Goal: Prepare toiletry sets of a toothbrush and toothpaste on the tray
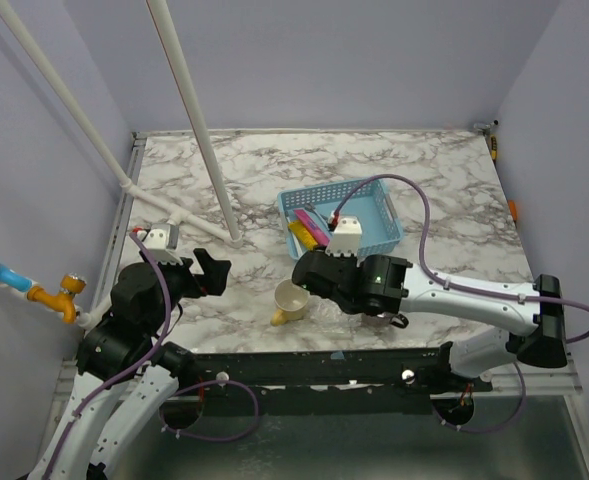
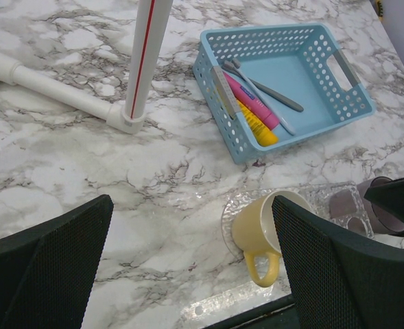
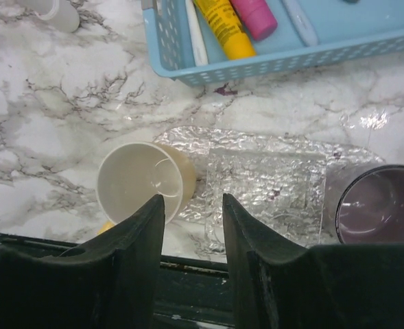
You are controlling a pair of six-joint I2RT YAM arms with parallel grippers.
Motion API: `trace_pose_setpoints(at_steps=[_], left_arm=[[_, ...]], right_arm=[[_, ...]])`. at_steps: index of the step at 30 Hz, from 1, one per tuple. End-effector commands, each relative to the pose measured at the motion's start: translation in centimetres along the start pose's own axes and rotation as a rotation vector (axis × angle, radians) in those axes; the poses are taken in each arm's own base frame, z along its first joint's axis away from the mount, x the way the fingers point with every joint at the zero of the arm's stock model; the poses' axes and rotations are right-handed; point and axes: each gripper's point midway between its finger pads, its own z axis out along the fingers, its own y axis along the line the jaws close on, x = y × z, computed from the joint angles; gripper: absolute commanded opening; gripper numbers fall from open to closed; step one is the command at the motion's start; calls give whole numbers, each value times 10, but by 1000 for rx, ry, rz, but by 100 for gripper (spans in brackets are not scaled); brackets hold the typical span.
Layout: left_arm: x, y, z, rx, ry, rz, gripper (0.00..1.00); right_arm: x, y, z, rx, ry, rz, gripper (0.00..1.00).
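The pink tube and the yellow tube lie side by side in a blue basket, with a grey brush and a pale blue brush beside them. The clear textured tray lies near the table's front edge. My right gripper hangs above the tray's near edge, jaws apart with nothing between them. My left gripper stands wide open over bare marble to the left, holding nothing.
A yellow mug stands upright at the tray's left end. A translucent purple mug stands at the tray's right end. A white pipe frame rises from the table at back left. The front edge is close.
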Motion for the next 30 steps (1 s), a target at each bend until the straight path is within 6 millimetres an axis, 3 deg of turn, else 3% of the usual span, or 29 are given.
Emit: trace_pose_setpoints(at_steps=[1, 12, 18, 30], left_arm=[[3, 9, 1, -49, 8, -4, 99], [4, 9, 4, -48, 20, 0, 99], [5, 9, 5, -52, 29, 0, 99], [7, 10, 7, -56, 35, 0, 99]], right_arm=[[-27, -10, 9, 57, -51, -119, 43], [-63, -6, 63, 10, -3, -230, 43], [-76, -14, 107, -24, 46, -239, 43], [-80, -5, 184, -72, 127, -226, 43]])
